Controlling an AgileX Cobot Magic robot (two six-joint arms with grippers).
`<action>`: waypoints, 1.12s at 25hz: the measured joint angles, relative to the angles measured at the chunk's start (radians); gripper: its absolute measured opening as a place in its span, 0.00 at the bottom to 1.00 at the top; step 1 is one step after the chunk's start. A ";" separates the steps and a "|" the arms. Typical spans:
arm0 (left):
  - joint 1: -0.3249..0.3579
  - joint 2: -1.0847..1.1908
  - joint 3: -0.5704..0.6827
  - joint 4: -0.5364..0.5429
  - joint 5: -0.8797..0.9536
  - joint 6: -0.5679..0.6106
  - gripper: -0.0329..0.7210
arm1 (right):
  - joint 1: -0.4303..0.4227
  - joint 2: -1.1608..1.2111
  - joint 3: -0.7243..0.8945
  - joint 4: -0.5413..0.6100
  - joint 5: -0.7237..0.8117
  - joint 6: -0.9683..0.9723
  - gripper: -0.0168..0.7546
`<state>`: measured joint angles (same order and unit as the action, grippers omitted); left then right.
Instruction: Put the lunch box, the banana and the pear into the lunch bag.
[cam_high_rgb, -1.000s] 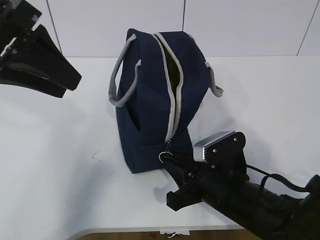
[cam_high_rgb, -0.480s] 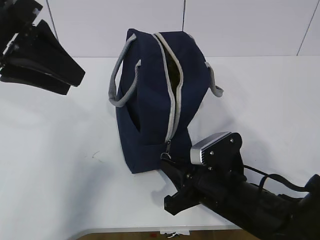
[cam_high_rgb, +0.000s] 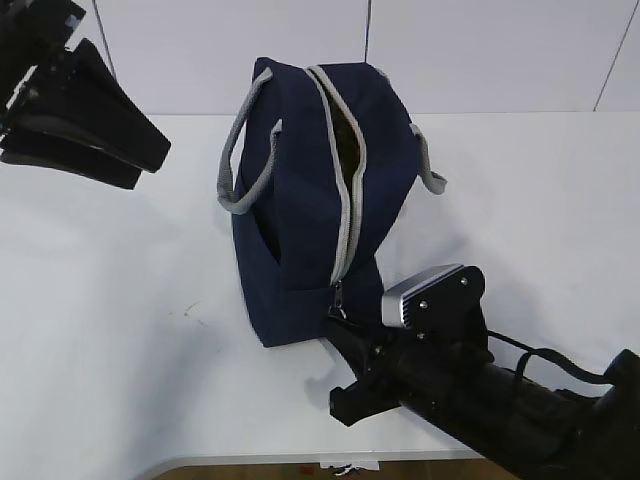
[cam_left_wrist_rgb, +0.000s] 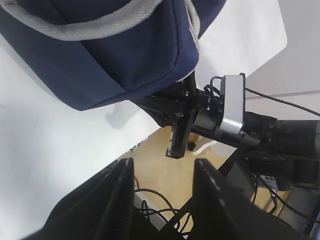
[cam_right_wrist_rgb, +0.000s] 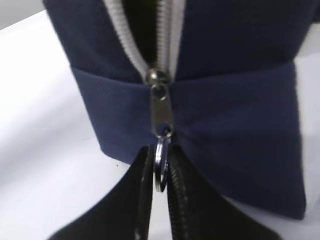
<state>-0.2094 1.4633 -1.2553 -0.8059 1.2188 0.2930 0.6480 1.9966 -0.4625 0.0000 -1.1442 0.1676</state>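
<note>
The navy lunch bag (cam_high_rgb: 300, 200) stands in the middle of the white table with its grey zipper (cam_high_rgb: 350, 200) open along the top. It also shows in the left wrist view (cam_left_wrist_rgb: 110, 55). My right gripper (cam_high_rgb: 338, 322) is at the bag's near end, shut on the round metal pull ring (cam_right_wrist_rgb: 160, 170) that hangs below the zipper slider (cam_right_wrist_rgb: 159, 77). My left gripper (cam_high_rgb: 148, 165) is open and empty, held high at the far left, away from the bag. The lunch box, the banana and the pear are out of view.
Grey webbing handles (cam_high_rgb: 240, 150) hang on both sides of the bag. The table (cam_high_rgb: 120, 330) ends just in front of my right arm. Floor and cables (cam_left_wrist_rgb: 165, 200) show beyond that edge in the left wrist view.
My right gripper has closed in on the pull ring at the bag's near end, and the ring is now pinched between its fingers. My left arm has shifted slightly right.
</note>
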 joint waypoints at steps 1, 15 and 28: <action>0.000 0.000 0.000 0.000 0.000 0.000 0.44 | 0.000 0.000 0.000 0.006 0.000 0.000 0.14; 0.000 0.000 0.000 -0.002 0.000 0.000 0.44 | 0.000 0.000 0.000 0.023 0.000 0.000 0.02; -0.003 -0.044 0.000 -0.002 0.000 0.000 0.44 | 0.000 -0.135 0.084 0.013 0.019 0.000 0.02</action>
<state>-0.2120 1.4196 -1.2553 -0.8075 1.2188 0.2930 0.6480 1.8611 -0.3785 0.0126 -1.1253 0.1676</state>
